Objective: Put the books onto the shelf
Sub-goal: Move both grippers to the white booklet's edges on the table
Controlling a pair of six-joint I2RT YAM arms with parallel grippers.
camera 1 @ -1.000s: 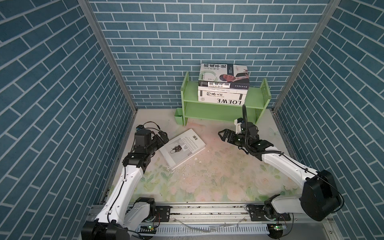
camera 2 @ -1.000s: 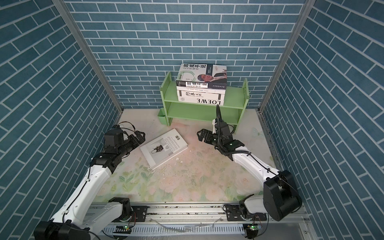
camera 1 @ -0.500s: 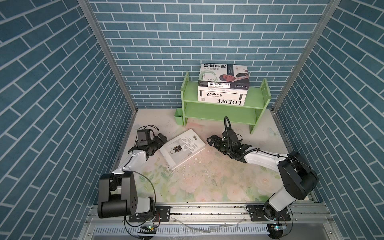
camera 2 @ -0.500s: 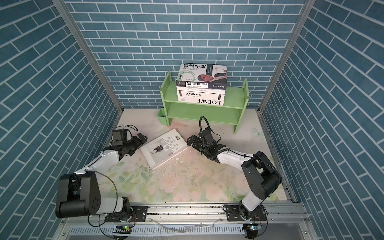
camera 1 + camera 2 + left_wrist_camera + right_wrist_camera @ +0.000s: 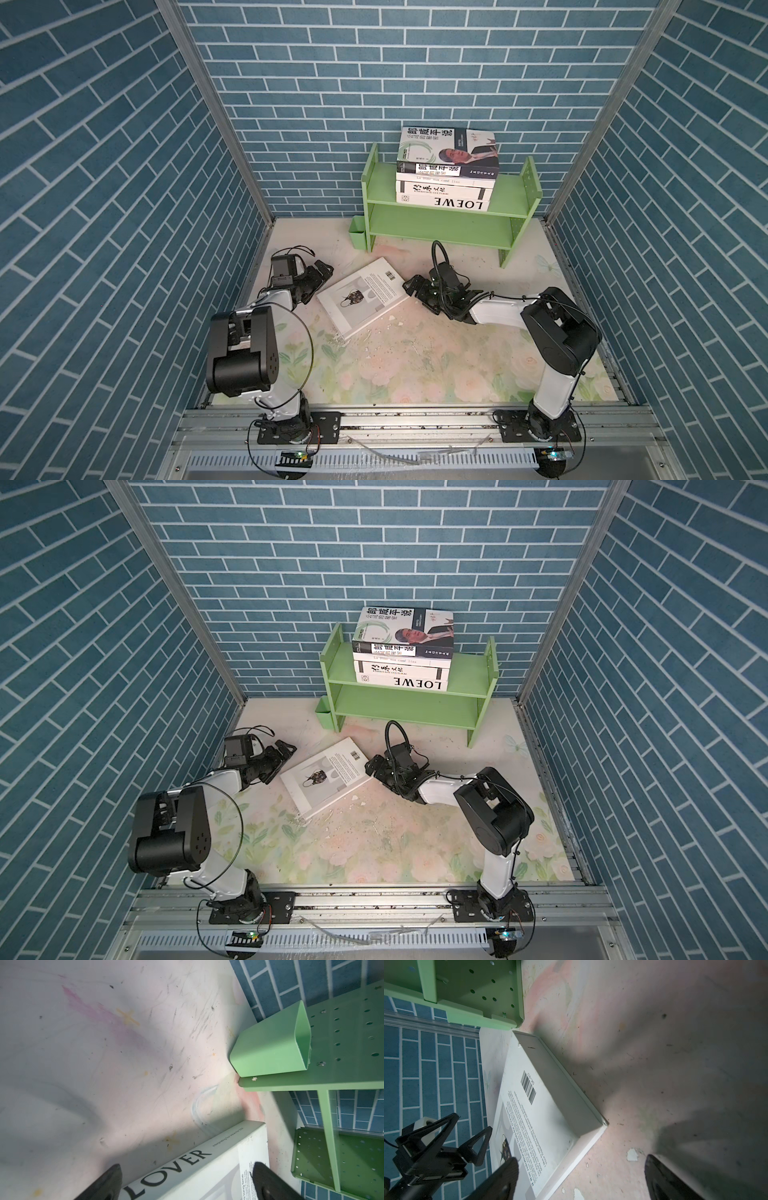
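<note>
One book, the LOVER volume (image 5: 361,297), lies flat on the table (image 5: 415,374). The left gripper (image 5: 316,282) and right gripper (image 5: 419,296) flank it, jaws spread wide and holding nothing. The other books (image 5: 446,170) sit stacked on the green shelf (image 5: 436,226), top tier, so I'd say only this last one needs placing.

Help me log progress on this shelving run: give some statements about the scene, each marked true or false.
1. A white book lies flat on the table between the two grippers. True.
2. The stack of books sits on the lower tier of the shelf. False: it sits on the upper tier, and the lower tier holds no books.
3. The left gripper is shut on the white book. False: its jaws stand open at the book's spine edge.
4. The top book of the stack shows a man's portrait. True.
5. The right gripper is open. True.
</note>
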